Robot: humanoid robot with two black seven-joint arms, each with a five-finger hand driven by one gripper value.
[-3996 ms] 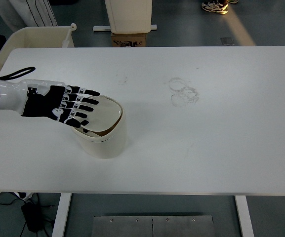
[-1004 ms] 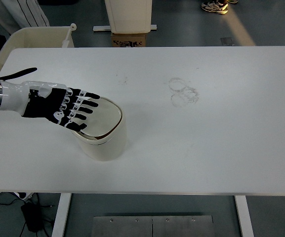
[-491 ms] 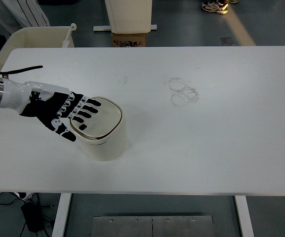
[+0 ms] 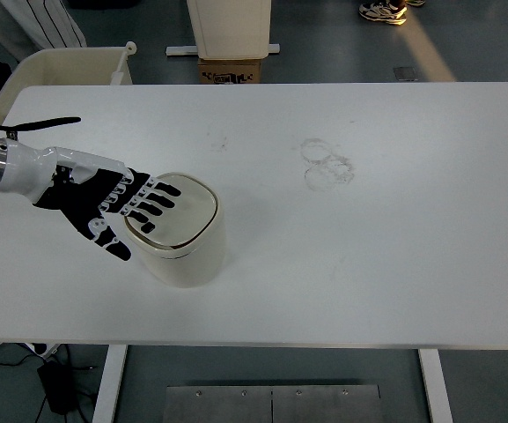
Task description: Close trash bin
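Note:
A small cream trash bin [image 4: 187, 251] stands on the white table [image 4: 368, 247], left of centre. Its swing lid [image 4: 183, 211] lies nearly level in the rim, with a thin dark gap along the front edge. My left hand [image 4: 117, 207], in a black and white glove, reaches in from the left edge. Its fingers [image 4: 152, 198] are spread flat and rest on the left part of the lid. The thumb [image 4: 113, 242] hangs beside the bin's left wall. Nothing is grasped. The right arm does not show.
Faint ring marks [image 4: 326, 163] stain the table right of centre. Beyond the far edge stand a cream tub [image 4: 69, 66], a cardboard box [image 4: 231, 70] and a white unit [image 4: 229, 26]. A person's shoes [image 4: 383, 11] show at the top.
The lid, tilted open four seconds ago, has swung down nearly flat. My left hand has dropped lower and turned, fingers now lying over the lid's left side.

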